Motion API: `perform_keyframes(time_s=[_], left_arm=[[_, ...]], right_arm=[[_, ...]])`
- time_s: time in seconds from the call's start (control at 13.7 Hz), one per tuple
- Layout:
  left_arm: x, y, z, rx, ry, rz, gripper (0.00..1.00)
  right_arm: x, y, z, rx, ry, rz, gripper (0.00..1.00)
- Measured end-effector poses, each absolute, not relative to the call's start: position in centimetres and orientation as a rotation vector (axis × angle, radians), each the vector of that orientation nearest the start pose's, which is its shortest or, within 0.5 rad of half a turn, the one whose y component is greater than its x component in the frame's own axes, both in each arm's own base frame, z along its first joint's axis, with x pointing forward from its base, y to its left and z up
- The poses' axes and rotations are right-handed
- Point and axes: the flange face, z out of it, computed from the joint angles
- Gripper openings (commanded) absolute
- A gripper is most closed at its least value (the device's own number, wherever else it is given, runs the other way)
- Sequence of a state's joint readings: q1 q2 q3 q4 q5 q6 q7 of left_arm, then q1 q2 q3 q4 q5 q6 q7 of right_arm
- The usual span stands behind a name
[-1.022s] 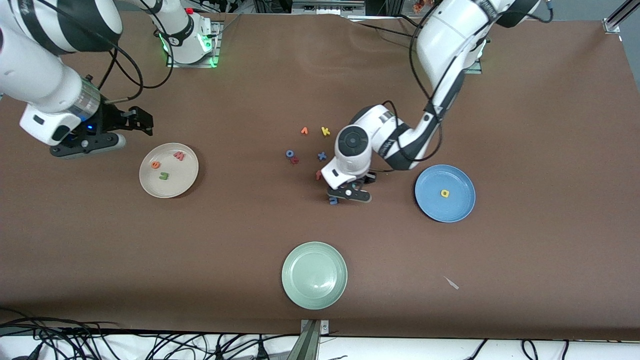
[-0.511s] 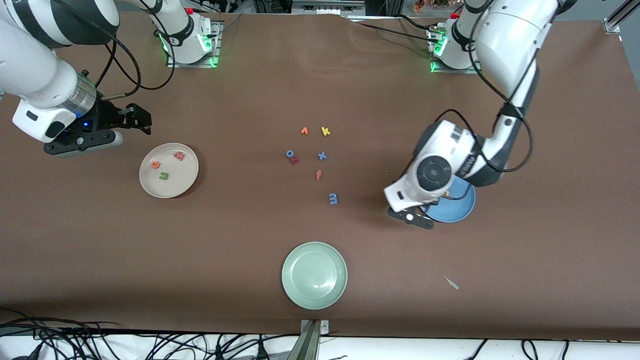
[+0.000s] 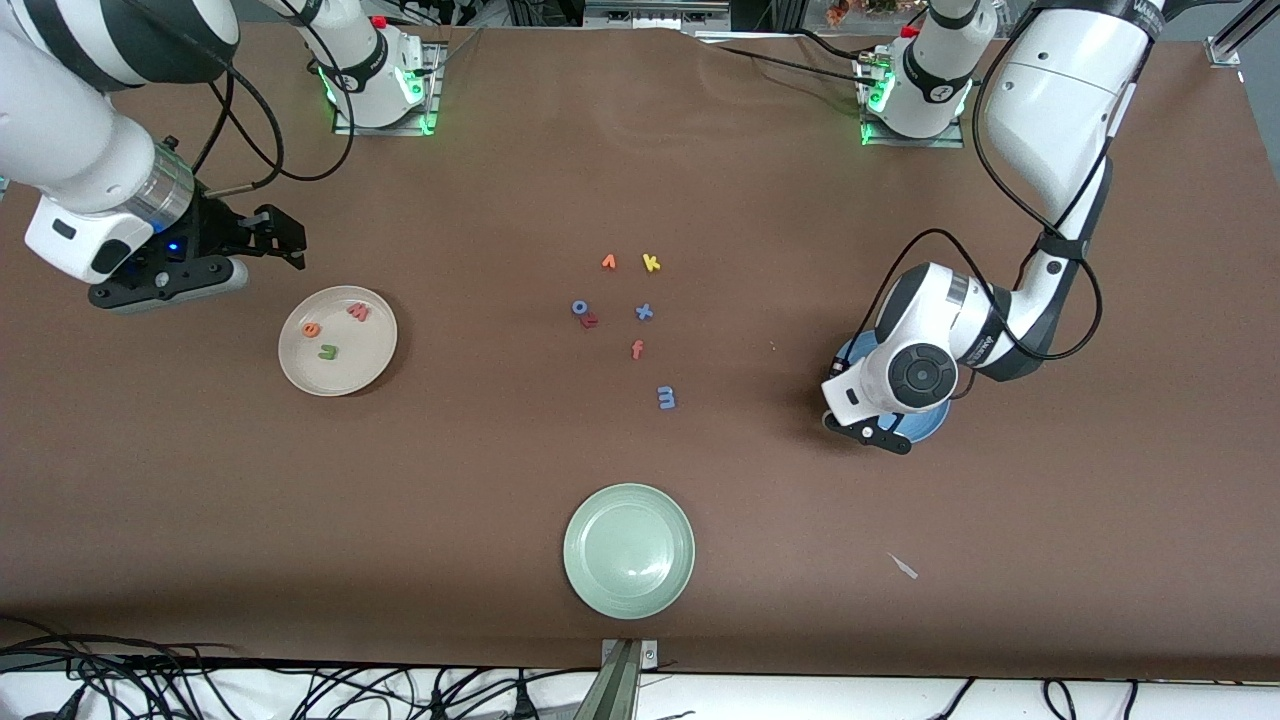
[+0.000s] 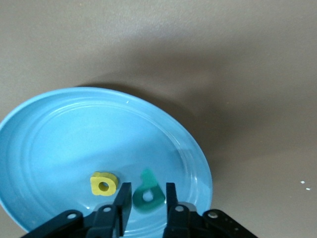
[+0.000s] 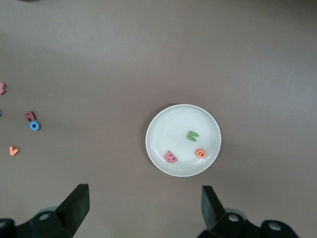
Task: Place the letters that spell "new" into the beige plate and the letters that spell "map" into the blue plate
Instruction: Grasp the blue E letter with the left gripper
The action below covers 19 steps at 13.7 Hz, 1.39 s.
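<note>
My left gripper hangs low over the blue plate, open a little. The teal p lies between its fingers with a gap on each side, next to the yellow a in the plate. In the front view the left hand covers most of the blue plate. The blue m lies on the table mid-way between the plates. The beige plate holds the pinkish-red w, orange e and green n. My right gripper waits, open and with nothing in it, over the table beside the beige plate.
A pale green plate sits nearest the front camera. Loose letters lie mid-table: yellow k, blue o, blue x, orange-red f. A small white scrap lies toward the left arm's end.
The left arm swung from the loose letters beside the m over to the blue plate, and its fingers have parted off the teal p. The right arm has barely shifted.
</note>
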State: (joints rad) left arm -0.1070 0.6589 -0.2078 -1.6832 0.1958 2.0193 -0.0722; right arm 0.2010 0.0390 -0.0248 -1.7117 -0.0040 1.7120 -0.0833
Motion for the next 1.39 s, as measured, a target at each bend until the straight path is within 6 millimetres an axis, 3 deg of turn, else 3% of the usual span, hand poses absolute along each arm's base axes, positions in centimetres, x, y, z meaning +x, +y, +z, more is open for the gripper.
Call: perform_keyframes(time_s=[0.29, 0.51, 0.66, 0.88, 1.39], left_arm=[[62.5, -18.8, 23.5, -3.002, 0.470, 0.351, 1.00], [62.4, -23.4, 28.0, -3.055, 0.391, 0.231, 1.00], [62.1, -27.0, 30.1, -3.089, 0.298, 0.168, 1.00], [61.7, -31.8, 30.1, -3.125, 0.143, 0.145, 1.00], [62.5, -39.6, 26.7, -3.178, -0.129, 0.124, 1.00]], right_arm=[[56.3, 9.5, 55.7, -3.122, -0.397, 0.055, 1.00], [56.3, 8.2, 56.2, -3.127, -0.360, 0.069, 1.00], [56.2, 6.9, 56.6, -3.131, -0.323, 0.102, 1.00], [56.1, 5.6, 57.8, -3.133, -0.289, 0.107, 1.00], [56.2, 5.0, 61.6, -3.137, -0.272, 0.011, 1.00]])
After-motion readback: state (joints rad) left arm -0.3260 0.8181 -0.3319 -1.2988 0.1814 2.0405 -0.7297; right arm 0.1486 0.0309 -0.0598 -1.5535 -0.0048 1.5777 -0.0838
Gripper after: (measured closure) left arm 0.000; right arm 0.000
